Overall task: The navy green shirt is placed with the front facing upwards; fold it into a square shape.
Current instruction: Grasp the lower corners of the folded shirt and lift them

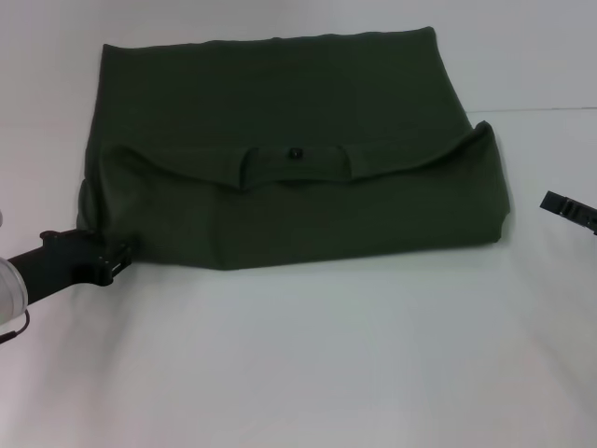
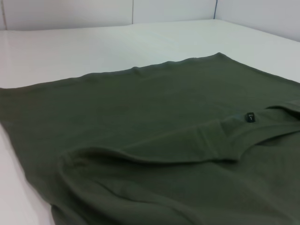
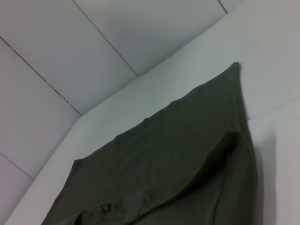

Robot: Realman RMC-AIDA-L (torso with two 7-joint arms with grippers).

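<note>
Head view: left hand seemingly touches folded shirt's near-left corner.

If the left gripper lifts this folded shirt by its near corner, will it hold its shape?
Probably not: the navy green shirt lies in soft, rounded folds, so it likely droops and unfolds. The left gripper sits at its near-left corner; pushing would likely bunch it.

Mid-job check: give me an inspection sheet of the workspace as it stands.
Surface: white table, bare around the garment.
Job's things: navy green shirt lies folded over itself, collar with black tag on top, near flap rumpled.
Clutter: nothing seen.
Grippers: left gripper at the shirt's near left corner; right gripper off the shirt's right edge, apart from it.
Cables: thin wire by the left arm.
Surroundings: white panelled walls.
</note>
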